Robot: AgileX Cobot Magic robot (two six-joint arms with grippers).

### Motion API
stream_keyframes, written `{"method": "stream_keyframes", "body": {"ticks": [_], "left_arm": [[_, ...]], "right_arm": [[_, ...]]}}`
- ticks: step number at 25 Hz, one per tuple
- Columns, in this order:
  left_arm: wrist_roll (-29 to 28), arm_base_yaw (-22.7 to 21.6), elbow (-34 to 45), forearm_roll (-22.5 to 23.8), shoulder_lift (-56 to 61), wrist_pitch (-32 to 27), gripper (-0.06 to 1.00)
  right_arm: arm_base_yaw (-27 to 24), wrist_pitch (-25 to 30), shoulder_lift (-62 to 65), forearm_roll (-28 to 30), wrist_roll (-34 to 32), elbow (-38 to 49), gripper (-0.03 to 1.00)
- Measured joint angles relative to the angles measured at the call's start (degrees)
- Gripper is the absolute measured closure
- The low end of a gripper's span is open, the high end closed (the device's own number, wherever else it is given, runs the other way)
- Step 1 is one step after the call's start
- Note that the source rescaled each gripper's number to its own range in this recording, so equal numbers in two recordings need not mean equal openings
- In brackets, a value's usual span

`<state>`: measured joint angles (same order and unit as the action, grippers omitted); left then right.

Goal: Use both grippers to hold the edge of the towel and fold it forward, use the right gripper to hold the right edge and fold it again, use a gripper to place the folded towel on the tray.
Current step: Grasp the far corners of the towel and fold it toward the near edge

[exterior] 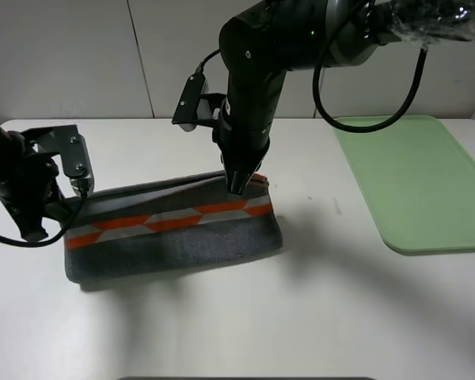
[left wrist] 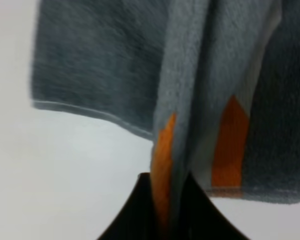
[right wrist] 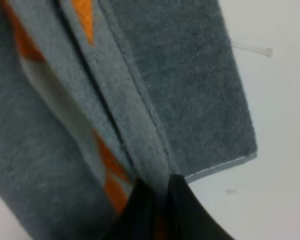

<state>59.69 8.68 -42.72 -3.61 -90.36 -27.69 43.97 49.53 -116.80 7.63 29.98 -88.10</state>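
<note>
While the exterior high view gives only black arm ends at the cloth, the wrist views show each grip.

Left gripper (left wrist: pixel 168 200): jaws closed tight on a pinch of the towel (left wrist: pixel 100 65). An orange mark of the end border (left wrist: pixel 162 165) runs down between them. In the exterior high view this arm stands at the towel's left end, its tip partly hidden by its own body.

Right gripper (right wrist: pixel 159 197): jaws closed on a bunched fold of the same cloth, with orange marks to one side. A pale hem (right wrist: pixel 220 167) lies just past them. The exterior high view shows only the tip pressed into the towel's top edge, near its right end.

Towel: dark grey terry, held up along the orange-and-white border between the two grippers, with the border facing the high camera. Its lower part rests on the bench (exterior: pixel 222 332), left of centre.

Tray (exterior: pixel 416 182): pale green with a low rim, flat on the bench at the right and well apart from the towel. It appears in the exterior high view alone.

Thin pale sliver (right wrist: pixel 252 48): lies on the bench near the towel's side and is clear only in the right wrist view. What it is cannot be told.
</note>
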Motion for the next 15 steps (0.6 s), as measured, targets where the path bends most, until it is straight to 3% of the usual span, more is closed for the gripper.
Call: {"method": "stream_keyframes", "body": {"ticks": [15], "left_arm": [[0.0, 0.0, -1.4, -0.9, -4.7, 8.2, 0.94]], "right_arm": [[-5.3, -5.8, -0.4, -3.3, 0.4, -0.3, 0.97]]}}
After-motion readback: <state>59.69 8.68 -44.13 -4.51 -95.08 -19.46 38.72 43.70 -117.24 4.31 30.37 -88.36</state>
